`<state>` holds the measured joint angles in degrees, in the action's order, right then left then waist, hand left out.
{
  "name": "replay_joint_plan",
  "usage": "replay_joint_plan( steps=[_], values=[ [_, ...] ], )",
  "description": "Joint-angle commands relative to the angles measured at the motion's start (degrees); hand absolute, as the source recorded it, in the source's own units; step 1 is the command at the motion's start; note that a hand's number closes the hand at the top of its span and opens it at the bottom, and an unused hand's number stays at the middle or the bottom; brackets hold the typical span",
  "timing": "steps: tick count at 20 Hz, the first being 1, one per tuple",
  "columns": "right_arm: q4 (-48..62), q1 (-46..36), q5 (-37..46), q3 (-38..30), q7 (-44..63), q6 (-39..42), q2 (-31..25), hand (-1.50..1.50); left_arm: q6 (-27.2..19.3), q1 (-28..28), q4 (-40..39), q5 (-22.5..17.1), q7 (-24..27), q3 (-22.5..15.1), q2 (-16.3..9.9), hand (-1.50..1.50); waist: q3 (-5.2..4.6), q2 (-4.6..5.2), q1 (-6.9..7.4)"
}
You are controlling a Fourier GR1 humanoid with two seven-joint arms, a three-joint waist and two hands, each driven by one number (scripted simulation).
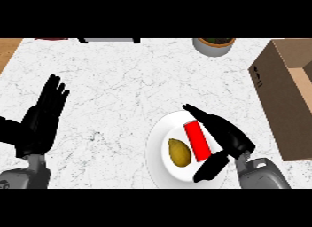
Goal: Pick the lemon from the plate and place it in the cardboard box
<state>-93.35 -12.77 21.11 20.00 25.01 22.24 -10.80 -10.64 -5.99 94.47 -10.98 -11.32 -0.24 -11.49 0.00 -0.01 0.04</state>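
A yellow-brown lemon (179,152) lies on the left half of a white plate (160,133) near the front of the counter. Beside it on the plate lies a long red object. My right hand (225,133) hovers over the plate's right side, open, fingers stretched toward the far left above the red object and thumb pointing down near the plate's front rim. It is just right of the lemon and does not touch it. The cardboard box (296,97) stands open at the right edge. My left hand (40,117) rests open at the left, fingers up.
A grey pot with dark contents (214,45) stands at the back, left of the box. Dark items (109,40) lie along the far edge. A wooden surface (0,55) borders the marble counter at the left.
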Motion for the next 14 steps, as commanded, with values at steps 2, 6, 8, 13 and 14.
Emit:
replay_joint_plan(
  steps=[2,6,8,13,14],
  values=[
    [6.19,-1.12,5.70,2.31,-2.10,-2.88,4.82,-1.50,-1.59,-4.80,-1.29,2.20,-3.60,0.17,1.13,0.00,0.01,0.05,0.02],
    [9.23,-4.43,7.73,-1.39,-2.72,-1.32,4.46,-1.50,2.68,-0.74,2.43,-0.36,-2.58,2.77,-0.05,0.00,0.00,0.02,0.19],
    [6.49,0.14,9.88,0.98,-3.47,-2.24,5.02,-1.50,0.70,3.43,7.18,2.56,-4.05,0.24,1.79,0.00,0.01,-0.04,0.12],
    [12.60,-3.18,11.22,-1.94,-5.46,-1.49,7.06,-1.50,2.36,3.66,6.74,2.46,-2.82,0.44,3.49,0.00,0.01,0.00,0.21],
    [10.46,-0.51,11.71,-1.48,-7.48,-0.62,5.40,-1.50,5.11,2.44,3.95,-0.14,-2.75,4.78,0.80,0.00,0.00,0.00,0.09]
  ],
)
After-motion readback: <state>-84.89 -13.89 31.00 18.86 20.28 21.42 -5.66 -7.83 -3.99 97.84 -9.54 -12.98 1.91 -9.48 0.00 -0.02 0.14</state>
